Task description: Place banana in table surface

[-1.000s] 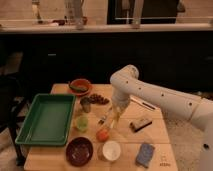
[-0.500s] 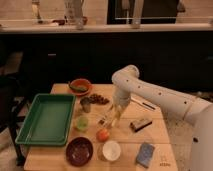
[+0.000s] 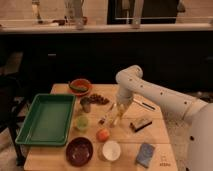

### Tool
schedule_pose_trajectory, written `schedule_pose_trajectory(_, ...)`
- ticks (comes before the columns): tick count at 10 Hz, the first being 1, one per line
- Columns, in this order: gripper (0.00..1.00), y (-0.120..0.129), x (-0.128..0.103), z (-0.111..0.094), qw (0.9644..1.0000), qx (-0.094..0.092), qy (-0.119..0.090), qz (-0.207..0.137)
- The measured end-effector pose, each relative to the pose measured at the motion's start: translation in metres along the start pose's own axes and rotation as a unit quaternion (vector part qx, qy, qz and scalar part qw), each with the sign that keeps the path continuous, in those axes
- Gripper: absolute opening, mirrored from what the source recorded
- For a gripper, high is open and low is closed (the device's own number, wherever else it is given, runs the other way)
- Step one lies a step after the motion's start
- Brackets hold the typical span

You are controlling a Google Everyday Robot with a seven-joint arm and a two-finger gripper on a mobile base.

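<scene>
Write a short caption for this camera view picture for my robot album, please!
Robot's gripper hovers low over the wooden table surface with the banana, beside a green tray.

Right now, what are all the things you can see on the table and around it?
table surface: 1, light tan wood, under everything
green tray: 1, left side of the table
orange bowl: 1, far edge, something dark green in it
dark maroon bowl: 1, near edge
white bowl: 1, right of the maroon bowl
green cup: 1, beside the tray
grey cup: 1, behind the green cup
orange-red fruit: 1, middle
banana: 1, pale yellow, upright at the gripper, lower end near the table
blue sponge: 1, near right corner
dark bar: 1, right of the banana
gripper: 1, white arm, above the table's middle, at the banana's top
</scene>
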Motion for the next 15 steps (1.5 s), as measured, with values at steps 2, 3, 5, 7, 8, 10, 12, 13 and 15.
schedule_pose_trajectory(2,0.01,0.0000,0.0014,0.0023,1.0000,-0.001,-0.002,-0.001)
schedule_pose_trajectory(3,0.08,0.0002,0.0012,0.0023,1.0000,-0.002,-0.002,-0.001)
schedule_pose_trajectory(5,0.28,0.0006,0.0014,0.0024,1.0000,-0.002,-0.002,-0.001)
schedule_pose_trajectory(7,0.48,0.0004,0.0013,0.0025,1.0000,-0.002,-0.002,-0.001)
schedule_pose_trajectory(8,0.56,0.0006,0.0014,0.0025,1.0000,-0.002,-0.002,-0.001)
schedule_pose_trajectory(10,0.77,0.0005,0.0012,0.0026,1.0000,-0.002,-0.002,-0.001)
schedule_pose_trajectory(12,0.80,0.0006,0.0012,0.0027,1.0000,-0.002,-0.002,-0.001)
schedule_pose_trajectory(13,0.80,0.0005,0.0012,0.0026,1.0000,-0.002,-0.002,-0.001)
schedule_pose_trajectory(15,0.80,0.0006,0.0012,0.0027,1.0000,-0.002,-0.002,-0.001)
